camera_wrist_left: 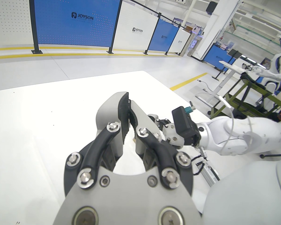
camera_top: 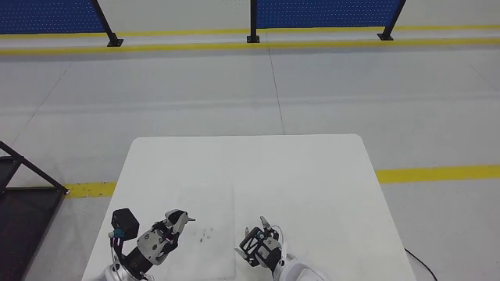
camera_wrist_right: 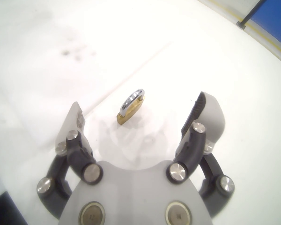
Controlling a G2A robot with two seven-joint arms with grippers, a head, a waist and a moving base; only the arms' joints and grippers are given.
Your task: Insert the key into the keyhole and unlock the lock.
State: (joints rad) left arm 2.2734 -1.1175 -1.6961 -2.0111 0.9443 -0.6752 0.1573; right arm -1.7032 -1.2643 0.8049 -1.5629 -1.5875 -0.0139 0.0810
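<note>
A small brass padlock (camera_wrist_right: 130, 110) with a silver shackle stands on edge on the white table (camera_top: 312, 179). My right gripper (camera_wrist_right: 140, 104) hangs just above it, open, with one finger on either side and neither touching it. In the top view this gripper (camera_top: 262, 234) is near the table's front edge, right of centre. My left gripper (camera_top: 178, 220) is to its left, also near the front edge. Its black pads (camera_wrist_left: 124, 115) are pressed together, so it is shut (camera_wrist_left: 128, 105). I see a thin key between them, its tip poking out. The right gripper (camera_wrist_left: 158, 121) lies to its right.
A few dark specks (camera_top: 205, 234) mark the table between the two grippers, on a faint clear sheet (camera_top: 207, 203). A black frame (camera_top: 23, 195) stands on the floor off the table's left side. The far half of the table is bare white surface.
</note>
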